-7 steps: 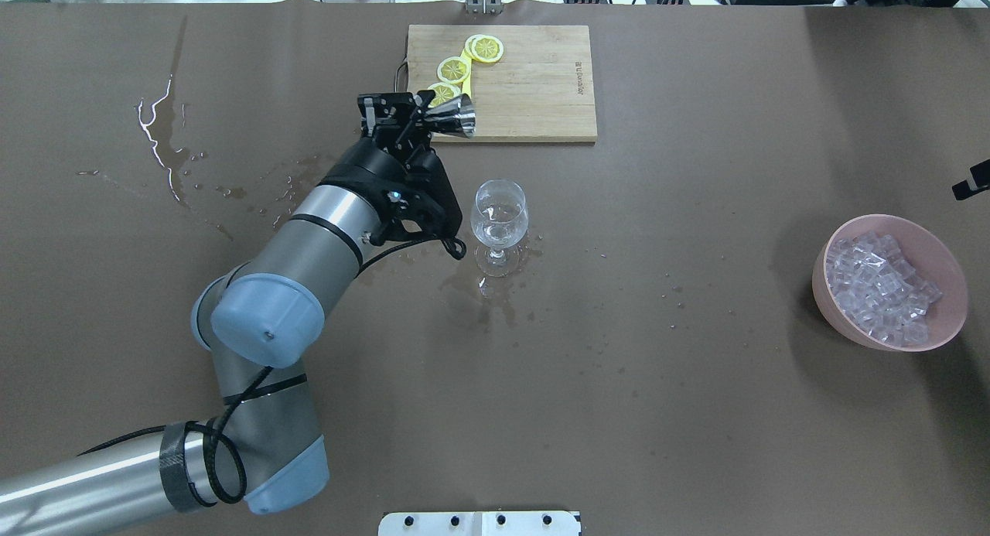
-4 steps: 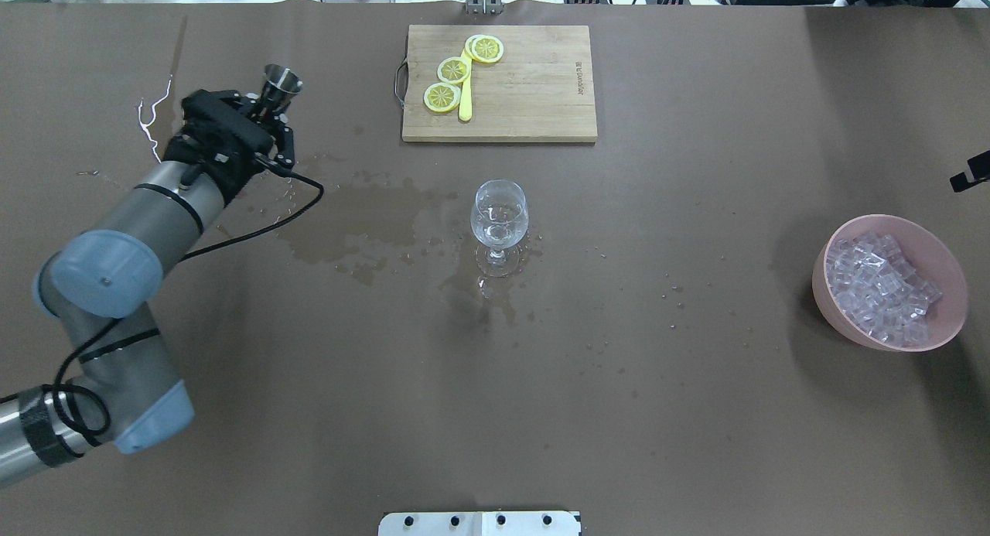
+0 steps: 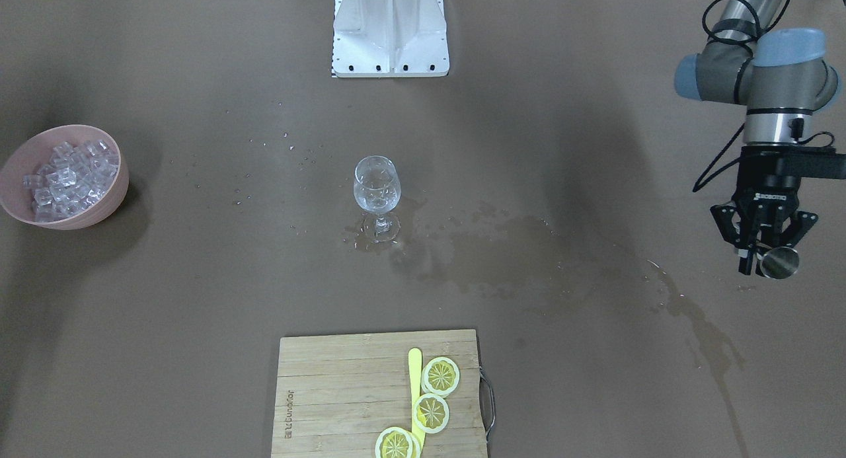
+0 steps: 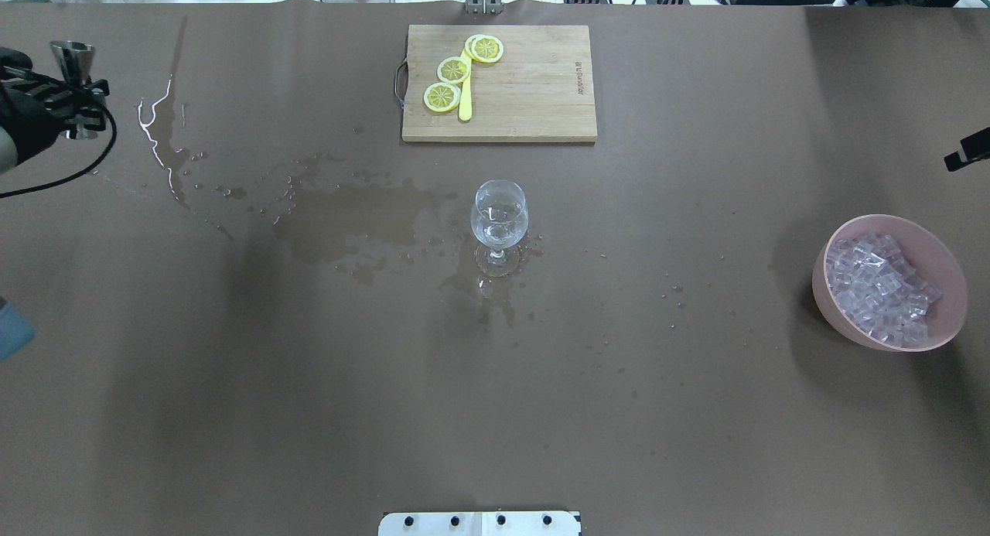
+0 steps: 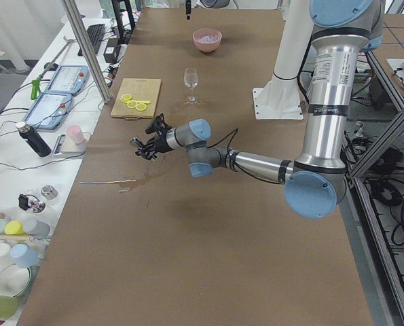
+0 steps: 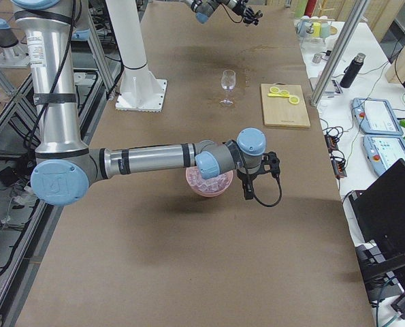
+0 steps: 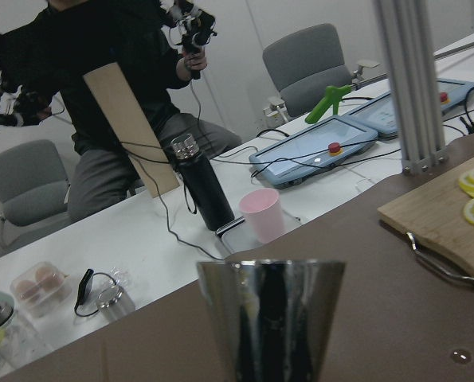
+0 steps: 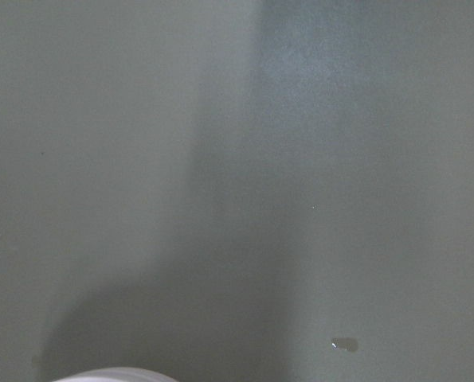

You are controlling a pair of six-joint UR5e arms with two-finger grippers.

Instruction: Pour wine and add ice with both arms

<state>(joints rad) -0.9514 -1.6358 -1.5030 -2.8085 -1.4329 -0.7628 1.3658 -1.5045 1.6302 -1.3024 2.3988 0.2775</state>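
A stemmed wine glass (image 4: 500, 215) stands mid-table with a little clear wine in its bowl; it also shows in the front view (image 3: 377, 187). My left gripper (image 3: 767, 250) is shut on a steel jigger (image 3: 778, 262) and holds it tipped at the table's far left, far from the glass; the jigger also shows in the overhead view (image 4: 73, 59) and the left wrist view (image 7: 268, 318). A pink bowl (image 4: 851, 331) of clear ice cubes (image 4: 878, 288) sits at the right. My right gripper (image 6: 251, 178) hangs beside that bowl; only a black sliver shows overhead (image 4: 965, 155), and I cannot tell whether it is open or shut.
A wooden cutting board (image 4: 534, 87) with lemon slices and a yellow knife lies at the far edge. A wet patch (image 4: 348, 219) spreads left of the glass, with a thin spill streak (image 4: 158, 134) further left. The white stand base (image 3: 390, 28) sits on the robot's side.
My left arm swung from beside the glass, where the jigger lay tipped, out to the table's far left; the jigger is still tipped. The wet patch left of the glass came into view.
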